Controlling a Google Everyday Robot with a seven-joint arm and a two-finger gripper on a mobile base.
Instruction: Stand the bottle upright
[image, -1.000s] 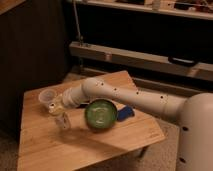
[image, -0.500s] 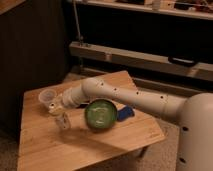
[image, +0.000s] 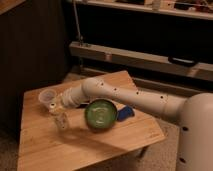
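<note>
Clear plastic bottle (image: 62, 120) stands upright, long axis vertical, under the gripper (image: 56, 107), whose state is unclear.

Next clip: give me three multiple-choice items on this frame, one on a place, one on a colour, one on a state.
1. Where is the gripper?
A. over the table's left part, at the bottle
B. inside the bowl
C. off the table

2. What colour is the bowl?
A. red
B. green
C. white

3. How is the bottle posed?
A. flat on its side
B. about upright
C. upside down in the cup

Answers:
1 A, the arm ends just above the bottle, right of the cup.
2 B, its inside is green.
3 B, it rises from the tabletop.
</note>
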